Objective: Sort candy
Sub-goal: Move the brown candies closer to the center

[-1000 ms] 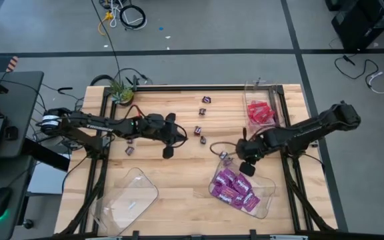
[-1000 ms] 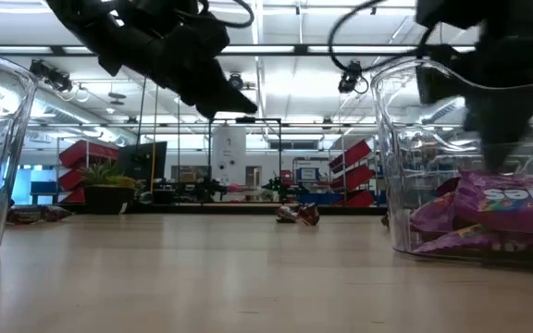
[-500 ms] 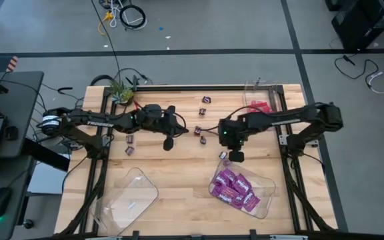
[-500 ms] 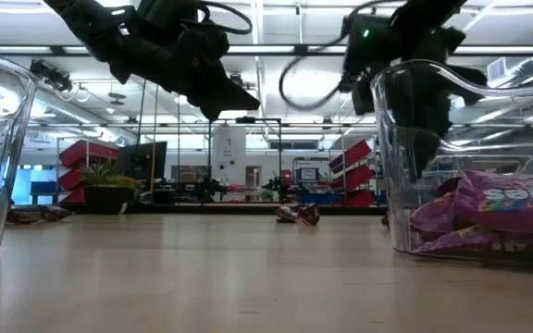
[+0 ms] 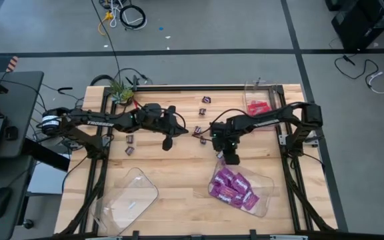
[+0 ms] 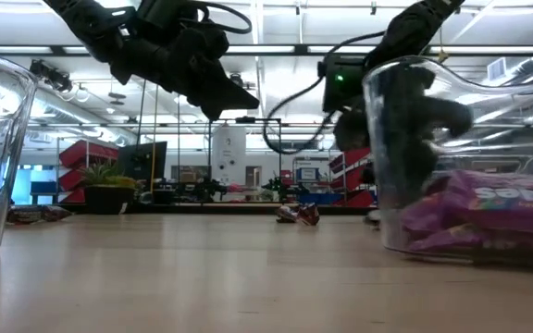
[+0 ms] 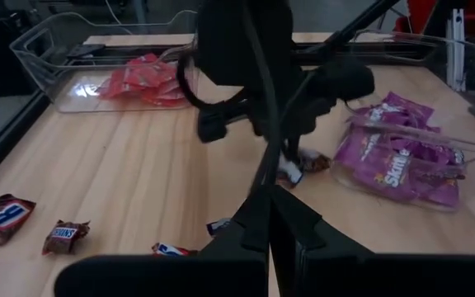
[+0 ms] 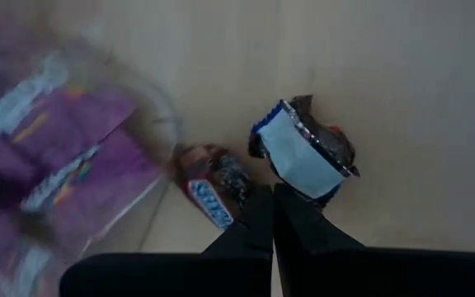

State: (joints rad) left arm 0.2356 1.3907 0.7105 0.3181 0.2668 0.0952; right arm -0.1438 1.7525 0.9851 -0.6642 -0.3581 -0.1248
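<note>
wooden table (image 5: 179,170) from above: left gripper (image 5: 167,142) shut, empty, mid-table; right gripper (image 5: 232,159) shut, empty, just far of purple candy (image 5: 235,189) in tray (image 5: 264,200). right wrist: small brown candy (image 8: 213,188) lying flat beside tray, long axis slanting; light, crinkly, slippery; best pinched across narrow middle.

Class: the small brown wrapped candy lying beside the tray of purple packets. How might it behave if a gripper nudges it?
The brown candy looks small and flat, so it probably slides rather than rolls. Its crinkled shiny wrapper may slip under the fingers.
</note>
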